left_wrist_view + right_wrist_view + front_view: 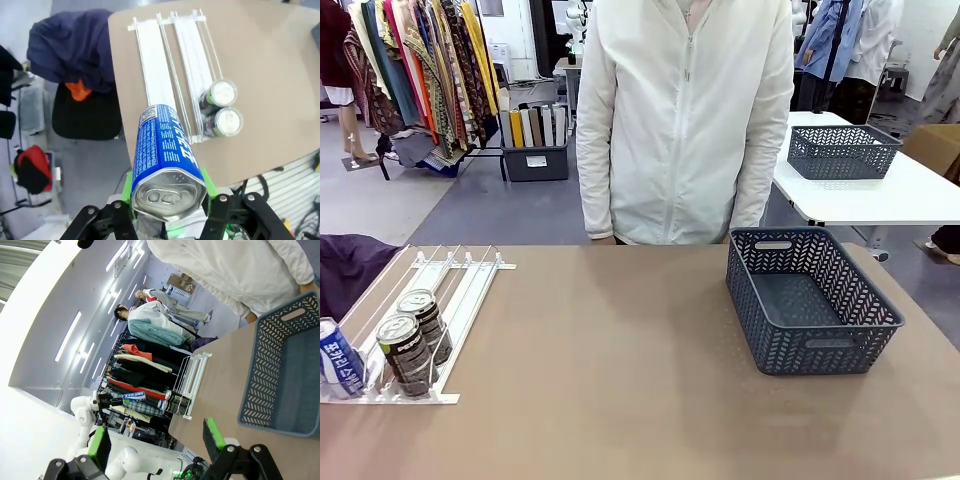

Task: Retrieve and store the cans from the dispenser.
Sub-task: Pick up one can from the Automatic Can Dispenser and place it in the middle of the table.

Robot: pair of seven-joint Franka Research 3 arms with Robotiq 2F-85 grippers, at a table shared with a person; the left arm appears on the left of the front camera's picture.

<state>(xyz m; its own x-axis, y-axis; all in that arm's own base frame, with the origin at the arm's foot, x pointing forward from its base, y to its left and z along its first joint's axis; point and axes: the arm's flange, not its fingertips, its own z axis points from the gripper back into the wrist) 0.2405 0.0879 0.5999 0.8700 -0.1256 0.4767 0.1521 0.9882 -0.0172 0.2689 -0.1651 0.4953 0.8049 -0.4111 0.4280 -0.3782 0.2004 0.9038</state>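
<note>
I work in a big open hall, part garment studio and part robot lab. A rail of hanging clothes (420,70) stands behind my tan table (620,400), beside a grey bin (535,165) of upright rolls on the smooth grey floor. A white table (880,205) stands farther off, and long strip lights (75,335) run overhead.

Blue can (167,150), centre of left wrist view: white lettering, silver top. Dark cans (408,358), lower left of front view: brown-black, silver tops, in white dispenser (470,280). Basket (830,350), right: dark grey herringbone lattice; table (620,390) tan.
</note>
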